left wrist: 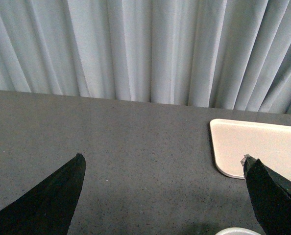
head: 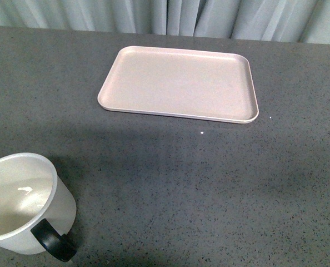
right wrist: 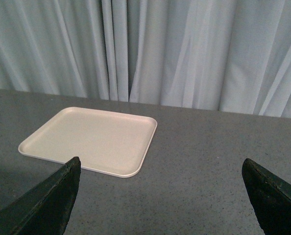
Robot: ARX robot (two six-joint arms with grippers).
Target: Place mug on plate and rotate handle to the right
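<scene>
Nothing is done yet on this one. The mug stands upright on the grey table at the near left, well apart from the plate, which lies bare at the far centre in front of the curtain. The handle sticks out from the mug's near side, angled a little to the right. The mug's inside is white and empty, and no printed face shows from this angle.

Neither arm appears in the front view. In the left wrist view, the left end effector has its two dark fingers spread wide with only bare table between them, and a corner of the plate shows beyond one finger. A pale sliver at the very edge of that picture is probably the mug's rim, though too little of it shows to be sure. The right end effector is likewise splayed apart and holds nothing, and its camera looks across the table at the whole plate.

So the full job remains. The mug has to be gripped, lifted, carried to the far centre and set down inside the plate's low rim. Then it has to be turned until the handle points squarely right. The left arm looks the likelier candidate for the pick, since the mug sits on its side
</scene>
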